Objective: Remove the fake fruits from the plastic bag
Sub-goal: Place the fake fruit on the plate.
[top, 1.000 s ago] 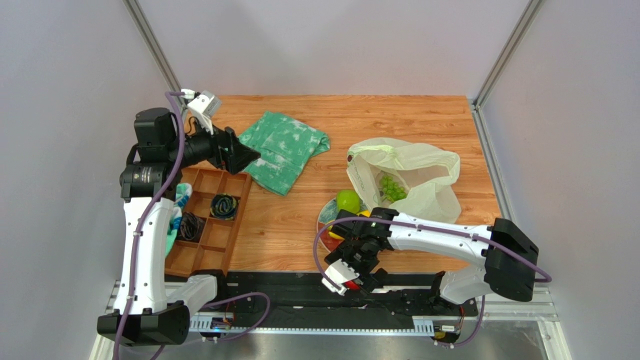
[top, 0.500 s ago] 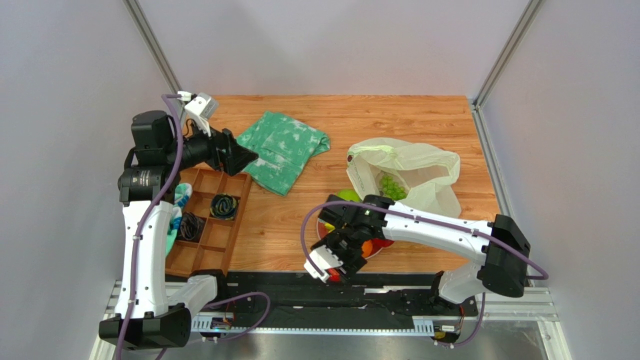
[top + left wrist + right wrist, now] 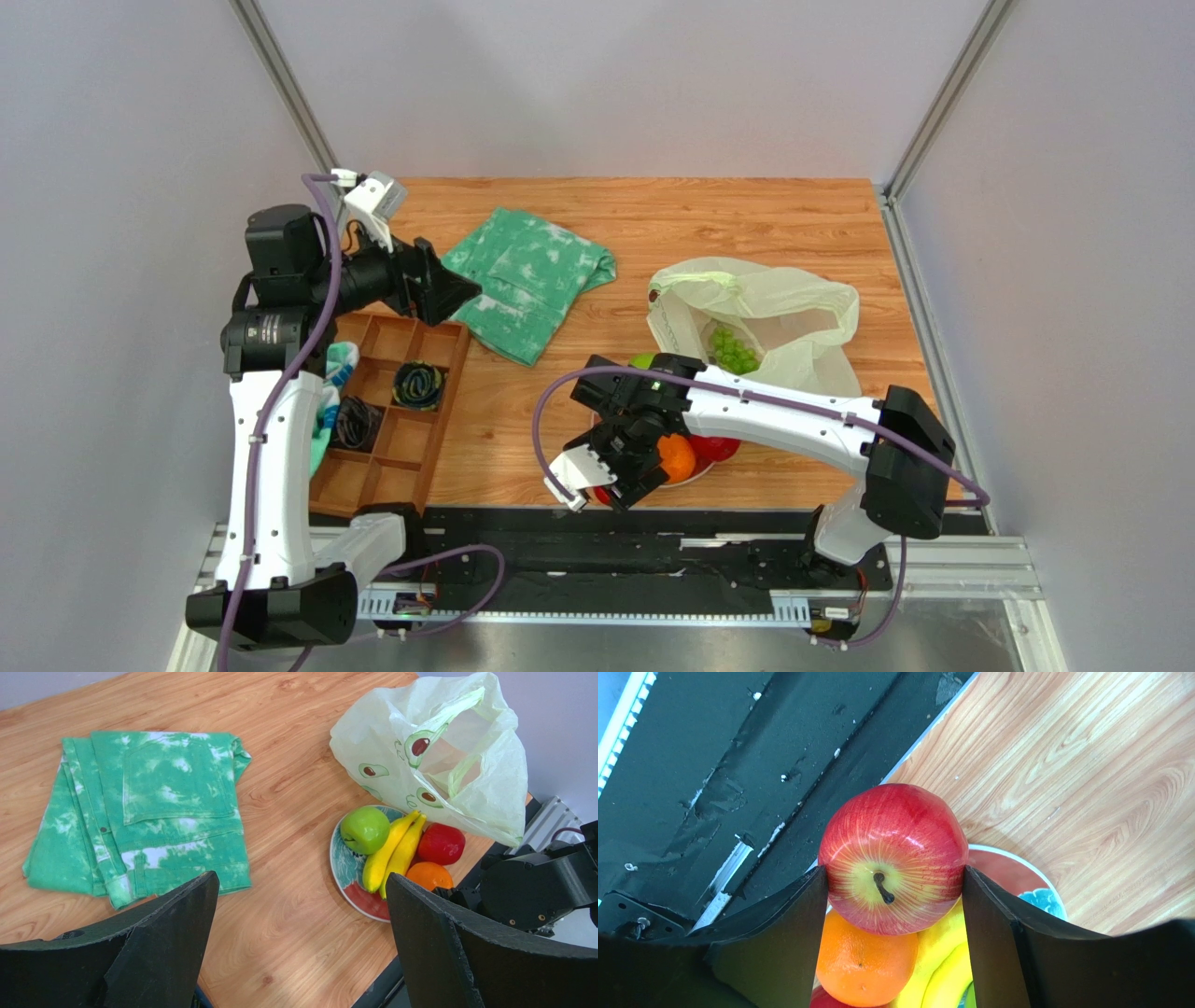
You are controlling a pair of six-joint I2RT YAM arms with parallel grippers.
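My right gripper (image 3: 613, 473) (image 3: 894, 876) is shut on a red apple (image 3: 894, 857) and holds it above the near edge of a patterned plate (image 3: 1020, 873) (image 3: 345, 875). On the plate lie an orange (image 3: 428, 875) (image 3: 864, 962), a yellow banana bunch (image 3: 393, 854), a green apple (image 3: 364, 829) and a second red fruit (image 3: 441, 843). The plastic bag (image 3: 772, 311) (image 3: 435, 749) lies just behind the plate with its mouth open. Green grapes (image 3: 730, 347) show inside it. My left gripper (image 3: 456, 294) (image 3: 300, 882) is open and empty, held high at the left.
A folded green-and-white cloth (image 3: 530, 277) (image 3: 147, 805) lies at the back left. A wooden compartment tray (image 3: 393, 413) with dark cables stands at the left edge. A black base rail (image 3: 701, 539) runs along the near edge under my right gripper.
My right gripper has carried the red apple left and away from the black rail, to over the plate's near edge. The left arm has barely moved.
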